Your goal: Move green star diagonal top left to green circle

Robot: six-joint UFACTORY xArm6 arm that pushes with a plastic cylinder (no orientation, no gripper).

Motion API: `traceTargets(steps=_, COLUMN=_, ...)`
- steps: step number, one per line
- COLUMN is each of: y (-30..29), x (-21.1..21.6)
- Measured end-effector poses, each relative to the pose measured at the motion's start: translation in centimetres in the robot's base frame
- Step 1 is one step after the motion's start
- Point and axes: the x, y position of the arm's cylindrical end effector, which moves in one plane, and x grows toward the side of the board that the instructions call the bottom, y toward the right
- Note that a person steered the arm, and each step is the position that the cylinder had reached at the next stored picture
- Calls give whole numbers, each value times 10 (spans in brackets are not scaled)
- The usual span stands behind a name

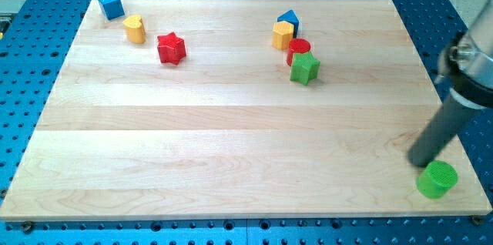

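The green star (pixel 304 68) sits on the wooden board (pixel 231 137) at the view's upper right of centre, touching the red cylinder (pixel 298 48) just above it. The green circle (pixel 437 179) is a short cylinder near the board's bottom right corner. My tip (pixel 420 163) rests on the board just to the upper left of the green circle, close to it or touching it. The rod slants up to the view's right. The tip is far from the green star, below and to its right.
A yellow hexagon (pixel 283 35) and a blue block (pixel 289 20) cluster above the red cylinder. A red star (pixel 171 48), a yellow block (pixel 135 28) and a blue cube (pixel 111 4) lie at the upper left. Blue perforated table surrounds the board.
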Motion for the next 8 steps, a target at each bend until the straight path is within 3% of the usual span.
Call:
traceTargets(steps=1, y=-76, x=-26)
traceTargets(steps=3, y=-60, x=-168)
traceTargets(steps=6, y=-200, x=-183)
traceTargets(steps=7, y=-179, x=-197)
traceTargets(steps=8, y=-166, x=-147)
